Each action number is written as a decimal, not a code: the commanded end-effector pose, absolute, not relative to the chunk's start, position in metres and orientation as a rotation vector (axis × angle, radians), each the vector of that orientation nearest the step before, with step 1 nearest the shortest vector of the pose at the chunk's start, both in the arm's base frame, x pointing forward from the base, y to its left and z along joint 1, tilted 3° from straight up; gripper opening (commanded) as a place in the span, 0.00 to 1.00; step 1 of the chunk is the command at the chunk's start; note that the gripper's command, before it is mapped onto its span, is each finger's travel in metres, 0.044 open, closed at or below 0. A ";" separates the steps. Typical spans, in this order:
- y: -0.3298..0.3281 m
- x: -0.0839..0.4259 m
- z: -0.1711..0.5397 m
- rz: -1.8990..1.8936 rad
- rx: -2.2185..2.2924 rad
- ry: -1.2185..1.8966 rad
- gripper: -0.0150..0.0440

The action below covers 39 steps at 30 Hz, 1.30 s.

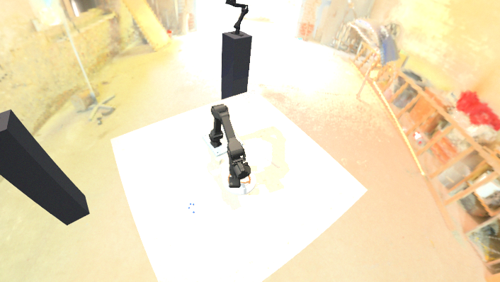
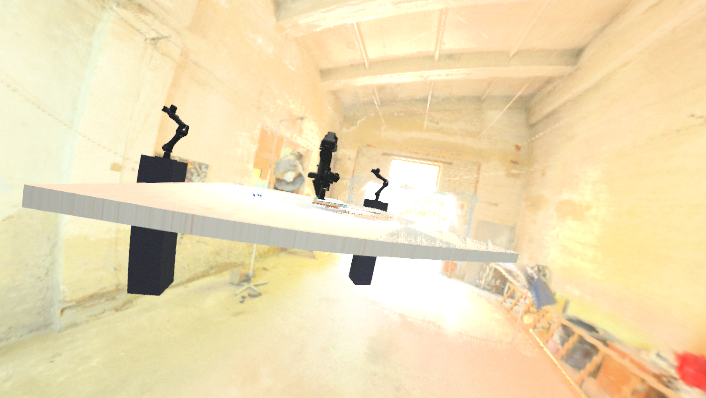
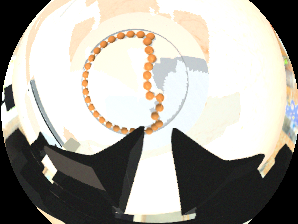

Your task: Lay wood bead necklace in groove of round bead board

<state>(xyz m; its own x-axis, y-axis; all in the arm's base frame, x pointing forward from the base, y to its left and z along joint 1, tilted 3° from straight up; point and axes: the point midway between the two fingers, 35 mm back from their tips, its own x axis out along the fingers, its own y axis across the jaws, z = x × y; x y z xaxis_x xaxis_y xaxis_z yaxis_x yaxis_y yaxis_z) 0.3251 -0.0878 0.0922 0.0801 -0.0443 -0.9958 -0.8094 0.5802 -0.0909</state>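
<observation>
1. White table (image 1: 170, 241) (image 2: 250, 240) (image 3: 245, 130), its far edge running between left and far corners in the top view.
2. Black arm (image 1: 231, 132) (image 2: 325, 157), based nearer that far edge, arches up and reaches down toward the table's middle.
3. Pale round bead board (image 1: 252, 188) (image 3: 199, 90) lies under the hand, well inside every table edge.
4. Orange wood bead necklace (image 1: 250, 179) (image 2: 326, 205) (image 3: 85, 83) makes a D: one side follows the ring groove, the other cuts wavily across inside it.
5. Gripper (image 1: 234, 182) (image 2: 321, 198) (image 3: 159, 130) has its fingers partly spread, pinching nothing; in the wrist view the beads appear just beyond the tips.
</observation>
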 end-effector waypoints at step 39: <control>-0.089 0.326 0.055 0.710 -0.832 1.376 0.41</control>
